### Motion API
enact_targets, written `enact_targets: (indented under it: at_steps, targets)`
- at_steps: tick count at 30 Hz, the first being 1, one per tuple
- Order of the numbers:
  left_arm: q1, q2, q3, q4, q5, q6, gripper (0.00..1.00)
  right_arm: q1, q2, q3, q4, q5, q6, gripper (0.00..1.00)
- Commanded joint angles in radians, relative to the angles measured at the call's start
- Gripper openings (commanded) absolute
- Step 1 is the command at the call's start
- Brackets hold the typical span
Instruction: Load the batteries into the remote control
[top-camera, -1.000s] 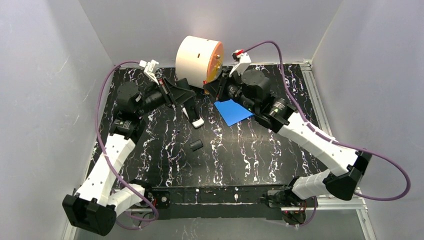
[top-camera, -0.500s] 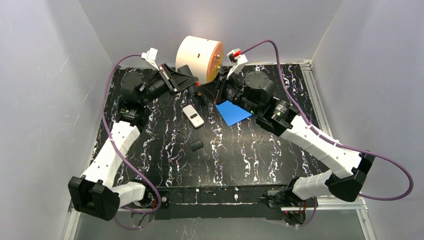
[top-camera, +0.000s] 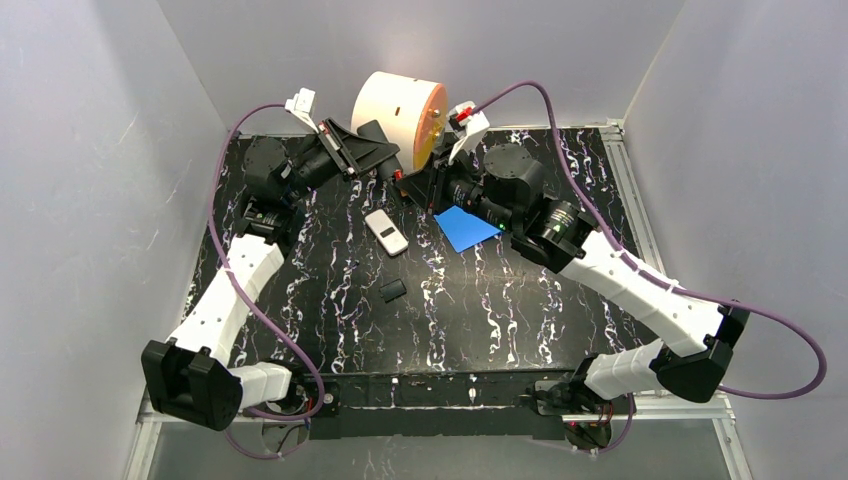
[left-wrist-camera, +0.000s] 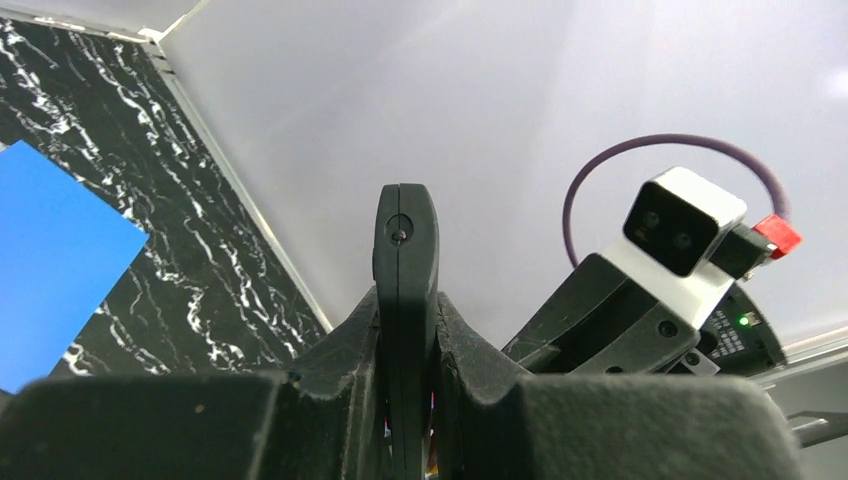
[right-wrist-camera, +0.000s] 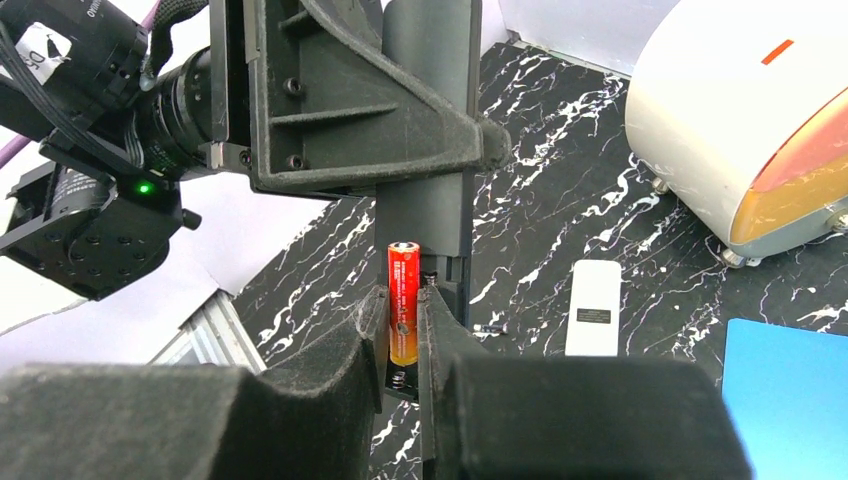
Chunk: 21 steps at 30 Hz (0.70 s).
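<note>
Firmly, left hand (left-wrist-camera: 405, 305) clamps the dark remote (left-wrist-camera: 404, 230) while right hand (right-wrist-camera: 403, 308) pinches the orange-red battery (right-wrist-camera: 403, 275).

The right gripper (right-wrist-camera: 404, 312) pinches an orange-red battery (right-wrist-camera: 403, 275) between its two fingers, the cell standing upright. Just beyond it hangs a dark remote (right-wrist-camera: 425, 225), clamped in the left gripper (right-wrist-camera: 440, 150), with its lower end right beside the battery. A small metal contact seems to show there, though the spot is too dark to be sure. Farther off on the black marbled table (right-wrist-camera: 560, 190) lies a white remote (right-wrist-camera: 594, 307). A blue card (right-wrist-camera: 790, 390) sits near right and a cream-and-orange drum (right-wrist-camera: 720, 120) far right.
</note>
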Motion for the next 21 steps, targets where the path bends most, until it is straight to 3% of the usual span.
enact_targets:
  at_steps: [1,9,14,21]
  targets:
    - [0.003,-0.008,0.005,0.117,0.013,-0.082,0.00,0.002,-0.007,-0.003,0.042,0.014,-0.011,0.23]
    - [0.002,0.002,-0.011,0.165,0.019,-0.121,0.00,0.002,0.007,-0.013,0.057,0.007,-0.003,0.25]
    - [0.001,-0.002,-0.019,0.166,0.024,-0.119,0.00,0.002,-0.006,-0.018,0.054,0.033,-0.004,0.39]
    - [0.002,0.000,-0.019,0.170,0.025,-0.121,0.00,0.002,-0.016,0.000,0.053,0.049,0.010,0.46]
